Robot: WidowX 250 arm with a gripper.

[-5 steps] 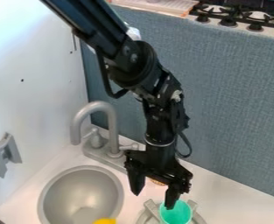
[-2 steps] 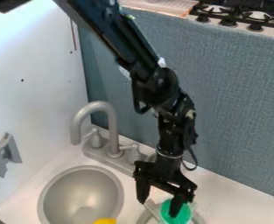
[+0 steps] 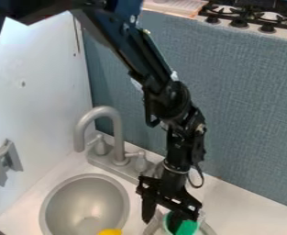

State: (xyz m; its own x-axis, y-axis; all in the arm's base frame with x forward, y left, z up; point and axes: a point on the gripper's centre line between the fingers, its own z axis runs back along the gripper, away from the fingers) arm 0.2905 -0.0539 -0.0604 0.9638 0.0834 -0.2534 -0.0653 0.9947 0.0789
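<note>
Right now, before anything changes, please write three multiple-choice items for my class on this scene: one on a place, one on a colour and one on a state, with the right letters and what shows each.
1. Where is the yellow thing?
A) On the stove
B) At the lower edge of the sink bowl
C) On top of the faucet

2. What colour is the cup at the gripper?
A) Red
B) Yellow
C) Green

3. How do the gripper's fingers stand?
A) Apart
B) Closed against each other
C) Crossed over

Right letters:
1: B, since the yellow thing shows at the bowl's lower edge, at the bottom of the picture.
2: C, since the part of the cup beside the dark finger is plainly green.
3: A, since a gap shows between the two fingers.
</note>
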